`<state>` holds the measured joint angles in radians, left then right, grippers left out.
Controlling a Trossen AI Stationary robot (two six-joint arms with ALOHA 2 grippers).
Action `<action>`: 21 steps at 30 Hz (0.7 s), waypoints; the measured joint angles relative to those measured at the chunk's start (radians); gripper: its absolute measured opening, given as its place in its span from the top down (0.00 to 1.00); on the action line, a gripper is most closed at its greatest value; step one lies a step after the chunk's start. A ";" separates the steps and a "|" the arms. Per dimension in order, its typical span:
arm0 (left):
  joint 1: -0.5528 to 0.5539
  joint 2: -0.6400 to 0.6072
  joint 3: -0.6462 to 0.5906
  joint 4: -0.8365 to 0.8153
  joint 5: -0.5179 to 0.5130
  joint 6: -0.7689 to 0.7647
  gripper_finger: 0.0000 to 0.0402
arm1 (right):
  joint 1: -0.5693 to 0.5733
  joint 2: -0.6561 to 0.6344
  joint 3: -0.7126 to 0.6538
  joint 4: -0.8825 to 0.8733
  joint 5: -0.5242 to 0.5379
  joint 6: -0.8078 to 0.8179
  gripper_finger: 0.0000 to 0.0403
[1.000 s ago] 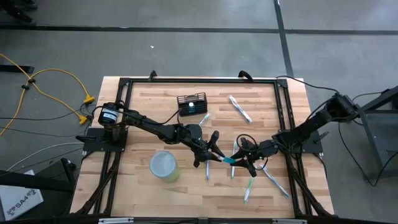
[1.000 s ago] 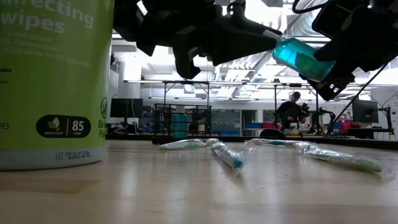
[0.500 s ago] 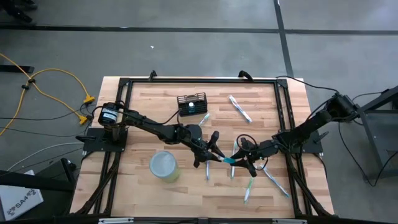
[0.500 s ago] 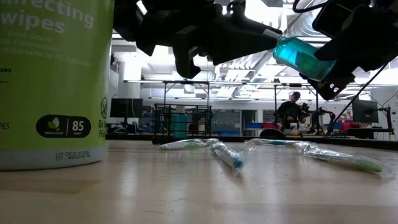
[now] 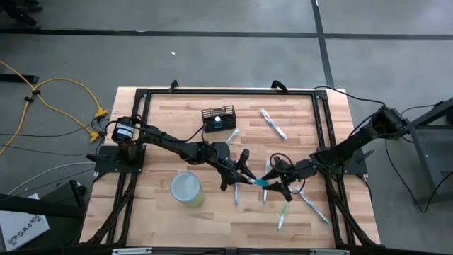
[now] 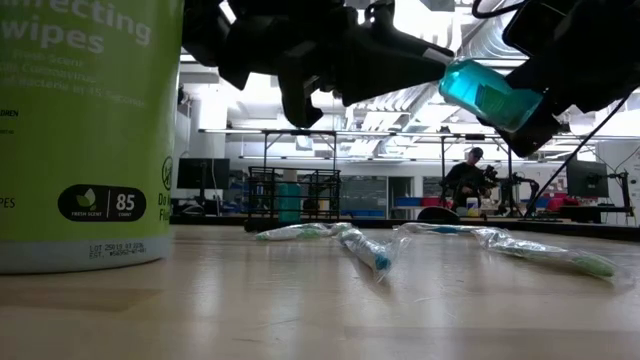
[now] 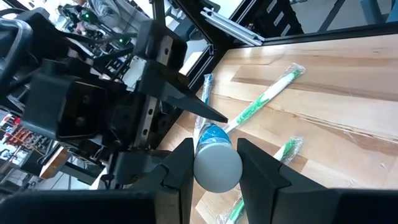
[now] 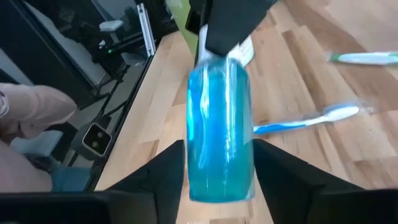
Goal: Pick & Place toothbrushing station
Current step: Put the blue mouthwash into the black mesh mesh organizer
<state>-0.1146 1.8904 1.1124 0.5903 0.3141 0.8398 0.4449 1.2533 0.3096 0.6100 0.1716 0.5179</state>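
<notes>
The black wire-mesh holder [image 5: 218, 117] sits at the far middle of the wooden bench [image 5: 170, 127], well apart from both arms, with something pale inside it; in the low view it shows far back [image 6: 292, 199] with a teal thing standing in it. A round yellow-green wipes tub [image 5: 187, 189] with a pale lid stands near the left front.

Above the middle of the bench the two grippers meet over a small clear bottle [image 8: 219, 134] of blue liquid with a pale cap [image 7: 217, 166]. The right gripper [image 5: 277, 183] is opening its jaws to let go of the bottle's sides. The left gripper [image 5: 243, 173] has a finger on each side of the cap end; whether they press it I cannot tell.

Wrapped toothbrushes [image 5: 272, 124] lie scattered on the bench, one at the far right, others [image 6: 365, 250] under the grippers. Beyond the bench the low view shows a workshop room with racks and a person [image 6: 466, 178] seated far off.
</notes>
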 joint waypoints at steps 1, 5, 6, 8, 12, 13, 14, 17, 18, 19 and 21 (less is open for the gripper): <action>0.000 0.000 0.000 -0.002 -0.001 0.000 0.78 | 0.000 0.000 0.000 0.000 0.005 0.000 0.54; 0.000 0.000 0.000 -0.002 -0.001 0.000 0.78 | 0.000 0.000 0.000 -0.001 0.011 -0.001 0.52; 0.000 0.000 0.000 -0.002 -0.001 0.000 0.78 | 0.000 0.000 0.000 -0.002 0.011 -0.001 0.52; 0.000 0.000 0.000 -0.001 0.000 -0.001 0.78 | 0.000 0.000 0.000 -0.003 0.011 -0.001 0.52; 0.000 0.000 0.000 -0.001 0.002 -0.003 0.78 | 0.000 0.000 0.000 0.002 0.010 -0.001 0.52; 0.000 0.000 0.000 -0.001 0.003 -0.003 0.78 | 0.000 0.000 0.000 0.002 0.010 -0.001 0.52; 0.000 0.000 0.000 -0.001 0.003 -0.007 0.78 | 0.000 0.000 0.000 0.002 0.010 -0.001 0.52; 0.000 0.000 0.000 0.000 0.003 -0.040 0.78 | 0.000 0.000 0.000 0.002 0.010 -0.001 0.52; 0.000 0.000 0.000 0.000 0.004 -0.055 0.78 | 0.000 0.000 0.000 0.006 0.012 -0.001 0.52; 0.000 0.000 0.000 0.000 0.004 -0.067 0.78 | 0.000 0.000 0.000 0.012 0.015 -0.005 0.52; 0.000 0.000 0.000 0.000 0.005 -0.087 0.78 | 0.000 0.000 0.000 0.023 0.033 -0.023 0.52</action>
<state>-0.1146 1.8904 1.1122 0.5907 0.3187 0.7528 0.4450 1.2530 0.3096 0.6335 0.2050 0.4949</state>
